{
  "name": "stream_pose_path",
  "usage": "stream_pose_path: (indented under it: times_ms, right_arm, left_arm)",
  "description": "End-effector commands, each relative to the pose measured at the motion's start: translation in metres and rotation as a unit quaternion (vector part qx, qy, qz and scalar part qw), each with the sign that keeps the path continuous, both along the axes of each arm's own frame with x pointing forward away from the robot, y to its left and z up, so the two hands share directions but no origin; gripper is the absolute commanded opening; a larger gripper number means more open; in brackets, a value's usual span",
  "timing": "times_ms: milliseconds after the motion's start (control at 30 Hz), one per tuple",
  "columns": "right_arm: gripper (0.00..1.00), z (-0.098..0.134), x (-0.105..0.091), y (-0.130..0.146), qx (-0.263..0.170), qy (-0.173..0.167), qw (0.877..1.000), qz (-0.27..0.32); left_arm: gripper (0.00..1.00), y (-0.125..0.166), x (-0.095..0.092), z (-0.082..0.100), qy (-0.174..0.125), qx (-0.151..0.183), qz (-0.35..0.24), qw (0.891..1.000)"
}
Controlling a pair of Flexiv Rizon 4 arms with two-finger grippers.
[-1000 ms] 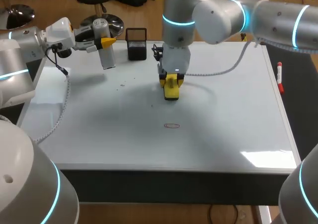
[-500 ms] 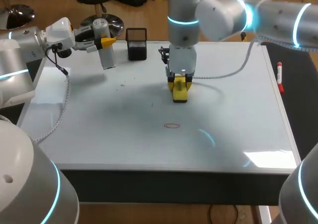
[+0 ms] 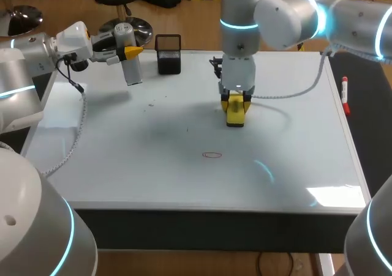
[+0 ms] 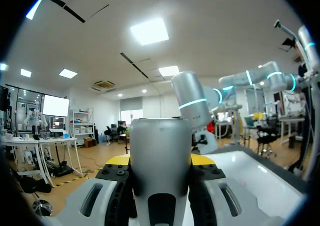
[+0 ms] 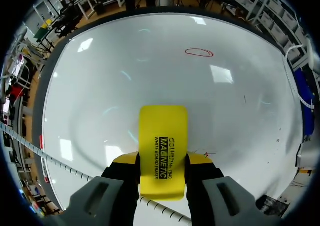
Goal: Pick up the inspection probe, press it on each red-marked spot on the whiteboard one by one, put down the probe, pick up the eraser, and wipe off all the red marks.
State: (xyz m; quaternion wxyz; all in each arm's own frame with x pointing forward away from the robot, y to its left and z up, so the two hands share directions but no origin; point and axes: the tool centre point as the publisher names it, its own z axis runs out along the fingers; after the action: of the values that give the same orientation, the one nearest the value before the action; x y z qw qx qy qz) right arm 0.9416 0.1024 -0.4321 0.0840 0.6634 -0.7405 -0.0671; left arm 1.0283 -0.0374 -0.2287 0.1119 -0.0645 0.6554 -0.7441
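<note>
The yellow eraser (image 3: 236,114) is pressed flat on the whiteboard (image 3: 294,153) right of its middle, with my right gripper (image 3: 236,104) shut on it from above. In the right wrist view the eraser (image 5: 163,151) sits between the yellow fingertips (image 5: 124,159); a red oval mark (image 5: 199,51) lies ahead of it and a faint red trace (image 5: 207,154) beside it. That red oval (image 3: 212,155) lies nearer the board's front edge. At the far left, above the board's corner, my left gripper (image 3: 131,51) is shut on the grey probe (image 3: 130,67). The probe (image 4: 160,161) stands in the lower middle of the left wrist view.
A black mesh holder (image 3: 168,54) stands at the board's back edge beside the probe. A red marker (image 3: 345,96) lies on the strip off the board's right edge. A white cable (image 3: 288,85) trails over the board behind my right gripper. Small dark specks (image 3: 151,104) dot the left half.
My right arm has slid the eraser to the right across the board. The left arm with the probe has not moved.
</note>
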Motion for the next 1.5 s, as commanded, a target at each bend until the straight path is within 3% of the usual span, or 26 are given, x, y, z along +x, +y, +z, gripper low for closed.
stream_pose_path:
  times_ms: [33, 267, 400, 667, 1133, 1500]
  right_arm:
    - [0.0, 0.007, -0.005, -0.017, 0.005, -0.022, 1.0, -0.014]
    - [0.0, 0.046, 0.003, -0.044, 0.0, -0.057, 0.998, -0.036]
    - [0.0, 0.056, 0.01, -0.058, -0.01, -0.065, 0.997, -0.046]
    - [0.0, 0.061, 0.031, -0.091, -0.012, -0.071, 0.995, -0.071]
    - [0.0, 0.063, 0.089, -0.16, -0.015, -0.063, 0.991, -0.117]
    - [0.0, 0.056, 0.123, -0.171, -0.02, -0.046, 0.99, -0.129]
  left_arm:
    - [0.0, -0.001, -0.001, 0.001, -0.001, 0.001, 0.003, 1.0]
    - [0.0, -0.001, -0.001, 0.001, -0.001, 0.001, 0.003, 1.0]
    - [0.0, -0.001, -0.001, 0.001, -0.001, 0.001, 0.003, 1.0]
    - [0.0, -0.001, -0.001, 0.001, -0.001, 0.001, 0.003, 1.0]
    - [0.0, -0.001, -0.001, 0.001, -0.001, 0.001, 0.003, 1.0]
    - [0.0, -0.001, -0.001, 0.001, -0.001, 0.001, 0.003, 1.0]
